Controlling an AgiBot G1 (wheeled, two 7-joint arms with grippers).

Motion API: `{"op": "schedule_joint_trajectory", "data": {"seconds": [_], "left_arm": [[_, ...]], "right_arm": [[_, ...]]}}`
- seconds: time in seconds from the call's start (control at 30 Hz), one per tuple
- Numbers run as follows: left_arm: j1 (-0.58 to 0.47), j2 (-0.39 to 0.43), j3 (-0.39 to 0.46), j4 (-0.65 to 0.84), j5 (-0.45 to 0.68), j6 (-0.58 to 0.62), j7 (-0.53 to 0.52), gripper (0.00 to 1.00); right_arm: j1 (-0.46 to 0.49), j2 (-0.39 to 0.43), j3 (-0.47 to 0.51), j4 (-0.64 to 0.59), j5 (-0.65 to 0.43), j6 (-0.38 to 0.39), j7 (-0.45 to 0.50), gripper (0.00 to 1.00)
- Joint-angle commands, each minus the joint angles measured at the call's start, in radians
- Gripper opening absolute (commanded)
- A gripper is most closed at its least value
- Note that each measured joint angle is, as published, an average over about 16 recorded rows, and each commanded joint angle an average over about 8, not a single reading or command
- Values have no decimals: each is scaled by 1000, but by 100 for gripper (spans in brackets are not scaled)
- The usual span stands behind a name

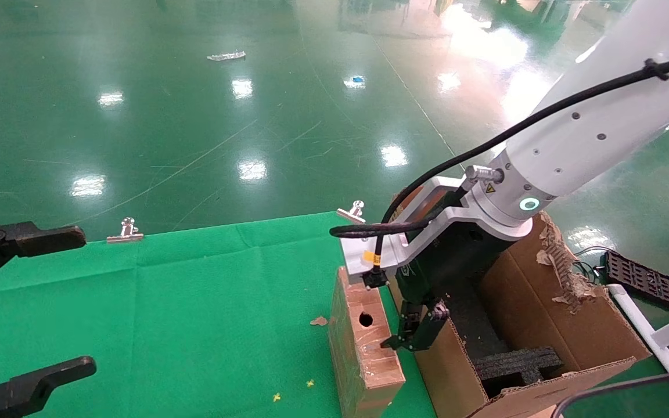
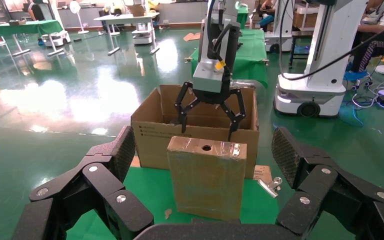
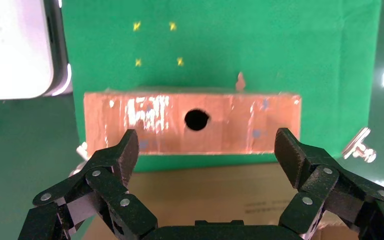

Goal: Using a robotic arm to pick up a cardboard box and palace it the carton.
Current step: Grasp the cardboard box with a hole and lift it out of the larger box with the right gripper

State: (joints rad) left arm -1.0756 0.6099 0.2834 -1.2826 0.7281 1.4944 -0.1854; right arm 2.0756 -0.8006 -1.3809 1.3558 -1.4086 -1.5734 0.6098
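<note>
The cardboard box (image 1: 363, 348) stands upright on the green cloth, its narrow edge with the round hole facing up, close against the carton's (image 1: 572, 325) near wall. It also shows in the left wrist view (image 2: 207, 180) and the right wrist view (image 3: 195, 122). The white robotic arm (image 1: 572, 139) reaches down from the right. Its right gripper (image 1: 410, 342) is open and empty, hovering over the carton's wall (image 3: 205, 200) just beside the box, seen in its own view (image 3: 207, 150) and from the left wrist (image 2: 207, 129). My left gripper (image 1: 82, 301) is open and empty at the table's left, facing the box.
Black foam inserts (image 1: 514, 363) lie inside the carton. Metal clips (image 1: 126, 231) (image 1: 353, 212) hold the green cloth (image 1: 195, 302) at the far edge. A cardboard scrap (image 1: 319, 320) lies by the box. A black tray (image 1: 645, 280) and white pipes (image 1: 654, 337) are to the right.
</note>
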Motion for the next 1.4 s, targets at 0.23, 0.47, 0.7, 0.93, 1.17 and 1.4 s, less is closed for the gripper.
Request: {"op": "schedule_joint_trajectory", "data": {"seconds": [0.23, 0.47, 0.7, 0.93, 1.17, 1.4], "left_arm": [[0, 0, 1, 0, 0, 0, 0, 100], [0, 0, 1, 0, -1, 0, 1, 100], [0, -1, 2, 0, -1, -1, 1, 100], [0, -1, 2, 0, -1, -1, 1, 100], [-1, -1, 3, 0, -2, -1, 1, 100], [-1, -1, 3, 0, -2, -1, 2, 99]], "right_arm": [[78, -53, -135, -4, 0, 12, 99, 100], [134, -81, -197, -34, -39, 29, 470, 100], [114, -71, -198, -162, 78, 24, 752, 100], [64, -89, -217, -294, 141, 18, 805, 100], [21, -124, -235, -371, 156, 30, 794, 100], [0, -153, -251, -395, 145, 35, 778, 56]]}}
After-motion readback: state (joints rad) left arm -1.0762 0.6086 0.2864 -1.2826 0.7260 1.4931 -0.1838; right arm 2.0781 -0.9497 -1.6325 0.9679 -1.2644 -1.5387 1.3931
